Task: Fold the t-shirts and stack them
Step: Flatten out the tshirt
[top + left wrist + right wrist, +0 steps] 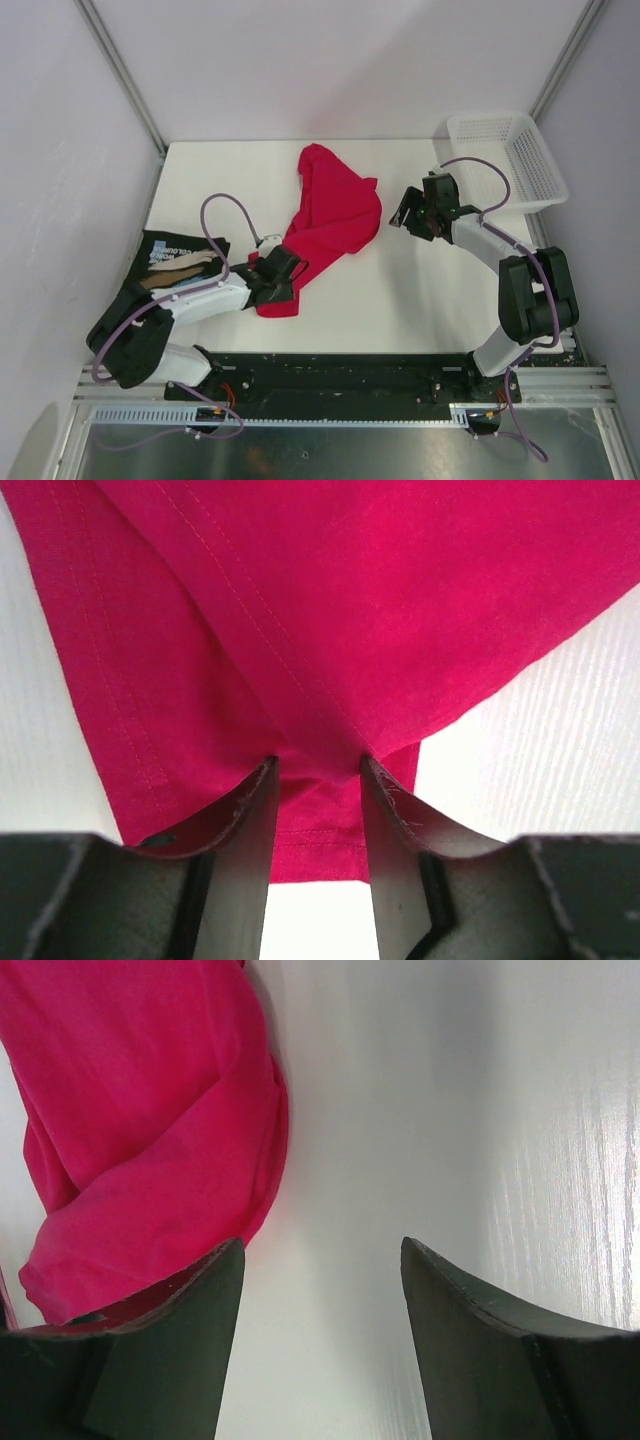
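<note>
The crimson shirt (330,225) at frame centre was mid-fold — left tool (318,770) part open over its near hem, right tool (320,1260) wide and empty beside it — and next needed a grip.

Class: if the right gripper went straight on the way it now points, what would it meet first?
Probably the bare white table: the open right gripper frames only tabletop between its fingers. The pink t-shirt lies just beside that line; depth is unclear.
</note>
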